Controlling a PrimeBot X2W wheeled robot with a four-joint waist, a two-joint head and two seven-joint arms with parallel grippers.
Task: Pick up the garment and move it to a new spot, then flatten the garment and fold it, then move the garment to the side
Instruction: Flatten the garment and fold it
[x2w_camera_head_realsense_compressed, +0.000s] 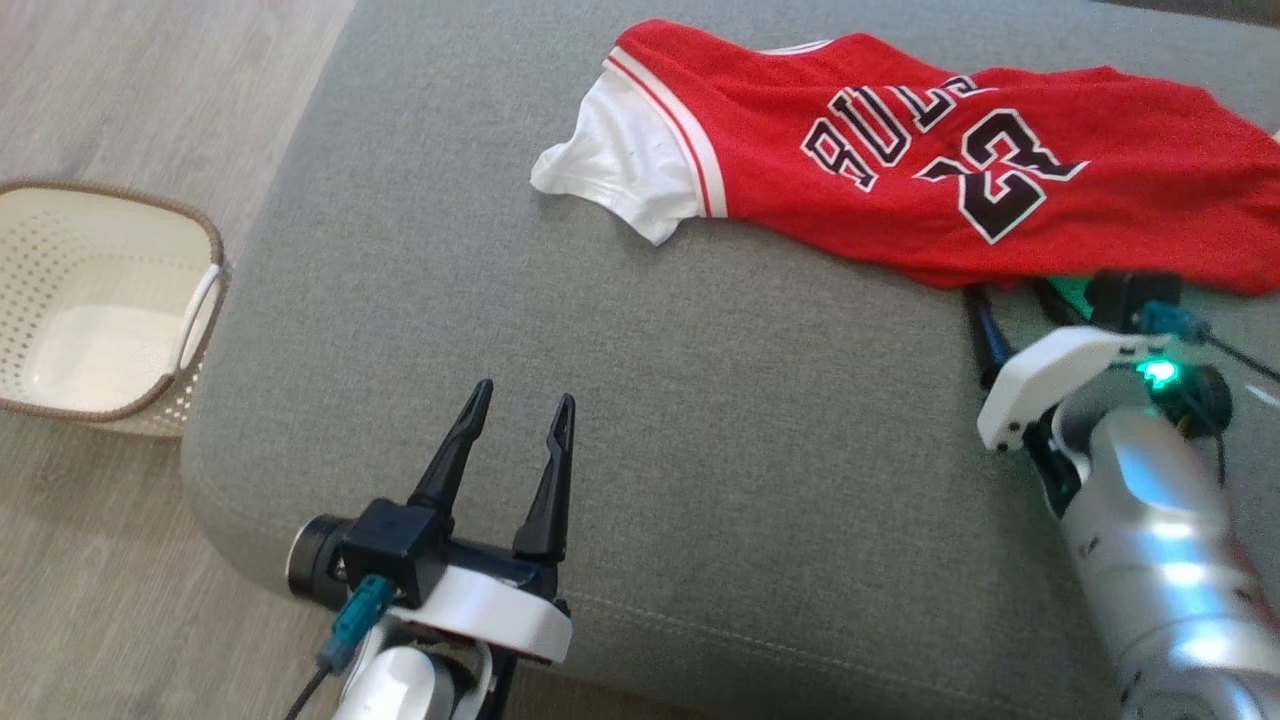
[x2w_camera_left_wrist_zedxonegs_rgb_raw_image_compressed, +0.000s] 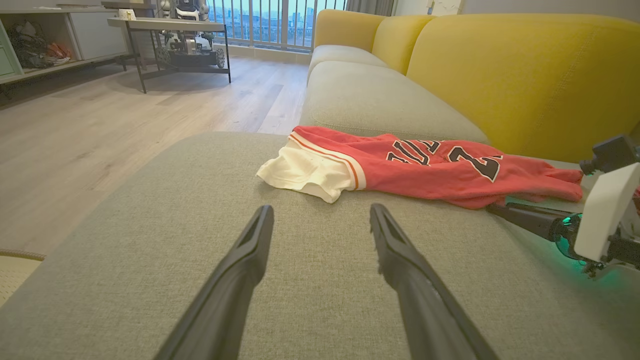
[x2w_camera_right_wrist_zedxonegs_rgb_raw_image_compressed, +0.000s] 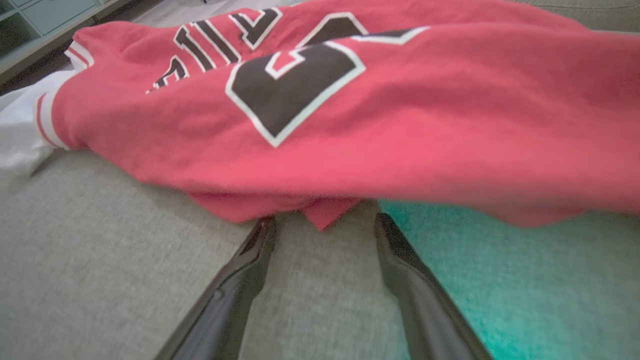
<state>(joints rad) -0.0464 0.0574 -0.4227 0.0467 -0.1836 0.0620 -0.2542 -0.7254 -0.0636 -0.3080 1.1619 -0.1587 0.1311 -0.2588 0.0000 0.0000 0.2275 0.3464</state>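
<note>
Now: right fingers (x2w_camera_right_wrist_zedxonegs_rgb_raw_image_compressed: 235, 285) spread and empty, tips at the jersey's (x2w_camera_right_wrist_zedxonegs_rgb_raw_image_compressed: 350, 125) near hem, a corner of cloth between them, ungripped. Left fingers (x2w_camera_left_wrist_zedxonegs_rgb_raw_image_compressed: 235, 280) spread, empty, well short of the white sleeve (x2w_camera_left_wrist_zedxonegs_rgb_raw_image_compressed: 300, 172). Jersey lies rumpled on the grey sofa seat (x2w_camera_head_realsense_compressed: 600, 420). Judged: pickup not yet made; flattening, folding and moving aside all remain. Head view adds a basket (x2w_camera_head_realsense_compressed: 120, 260) on the floor (x2w_camera_head_realsense_compressed: 150, 100); left wrist view, the yellow backrest (x2w_camera_left_wrist_zedxonegs_rgb_raw_image_compressed: 500, 75).

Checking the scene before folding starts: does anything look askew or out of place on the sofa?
The red jersey lies rumpled and slanted across the grey cushion, its white sleeve bunched and its near hem tucked under itself just ahead of the open right gripper. Nothing looks spilled or damaged.
</note>
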